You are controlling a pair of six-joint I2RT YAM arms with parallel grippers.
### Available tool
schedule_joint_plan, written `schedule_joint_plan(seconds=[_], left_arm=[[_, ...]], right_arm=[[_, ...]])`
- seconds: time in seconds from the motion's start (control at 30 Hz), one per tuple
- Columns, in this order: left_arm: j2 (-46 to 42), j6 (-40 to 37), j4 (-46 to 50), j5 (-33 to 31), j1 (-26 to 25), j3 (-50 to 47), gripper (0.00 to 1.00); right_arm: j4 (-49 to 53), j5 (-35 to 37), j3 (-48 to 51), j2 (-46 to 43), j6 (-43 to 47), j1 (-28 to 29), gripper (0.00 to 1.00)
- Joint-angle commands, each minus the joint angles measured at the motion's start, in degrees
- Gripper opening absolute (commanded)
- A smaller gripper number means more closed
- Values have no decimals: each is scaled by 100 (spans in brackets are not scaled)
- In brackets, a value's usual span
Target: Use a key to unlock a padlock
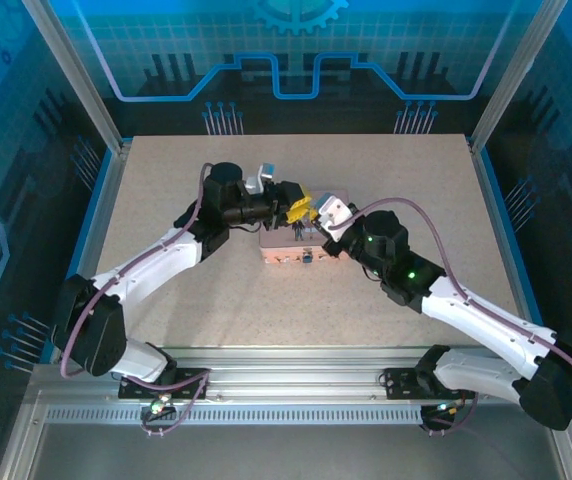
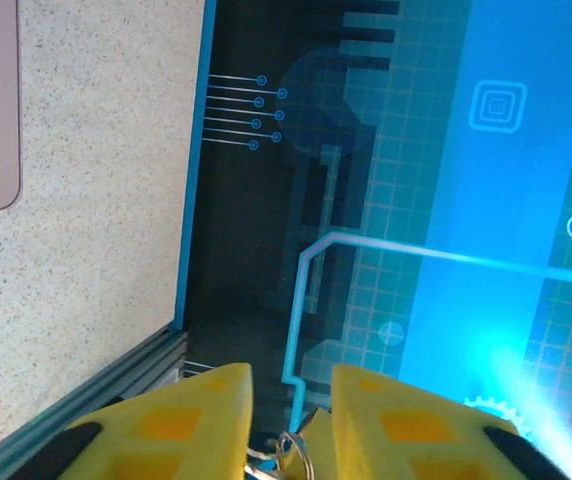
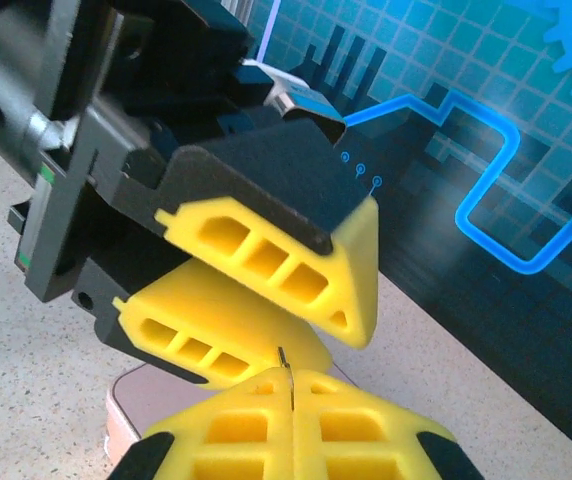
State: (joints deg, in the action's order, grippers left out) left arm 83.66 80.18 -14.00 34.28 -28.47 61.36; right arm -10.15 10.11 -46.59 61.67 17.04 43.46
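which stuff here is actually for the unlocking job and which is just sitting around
For the job:
left claw, closing on metal rings
right claw, shut on a thin metal blade, probably the key

Lying about:
pink box under the claws
table

Top camera overlooks whole bench (image 1: 166, 200); right wrist camera closely faces left gripper (image 3: 341, 345); all views share pink box (image 1: 284, 250).
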Motion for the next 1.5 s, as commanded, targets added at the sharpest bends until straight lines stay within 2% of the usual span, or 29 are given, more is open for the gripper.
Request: schedule_joint_plan(seconds=[0.0,0.13,0.2,0.33,0.43,0.5,0.53,0.6,0.7,0.87,1.0,1.1,1.27,1.37,1.47], left_arm=[[37,29,-229,136,-31,198,18],[33,24,-200,139,-5,174,11],[28,19,-208,140,7,161,2],[8,-28,-175,131,25,155,0],[-24,-145,-58,128,65,182,0],[-57,-341,160,76,100,222,0],[-77,-481,302,48,120,263,0],[-151,-982,856,-99,170,413,0],[-251,-1850,1786,-440,209,681,0],[-391,-3100,2873,-1173,219,979,0],[-538,-3594,3051,-1488,219,884,0],[-618,-3742,2957,-1539,219,728,0],[-801,-3799,2549,-1584,185,341,0],[-892,-3913,2440,-1718,76,215,0],[-976,-4000,2351,-1917,-67,142,0]], right_arm=[[-124,78,81,38,161,122,0],[-118,146,110,27,217,170,0],[-78,176,106,29,253,190,0],[-5,201,92,55,245,217,0],[48,290,65,49,141,224,12],[119,406,32,31,-9,210,29],[179,429,12,13,-117,199,34],[335,486,-14,-55,-378,157,41],[672,440,-52,-172,-784,60,45],[1568,272,-222,-237,-2073,-306,70],[2236,-774,-351,-173,-3141,-977,84],[2506,-1389,-551,-24,-3703,-1430,89],[2128,-2667,-413,313,-4619,-2179,85],[1303,-3746,-59,625,-5525,-2514,81],[242,-4524,111,1030,-6388,-2565,79]])
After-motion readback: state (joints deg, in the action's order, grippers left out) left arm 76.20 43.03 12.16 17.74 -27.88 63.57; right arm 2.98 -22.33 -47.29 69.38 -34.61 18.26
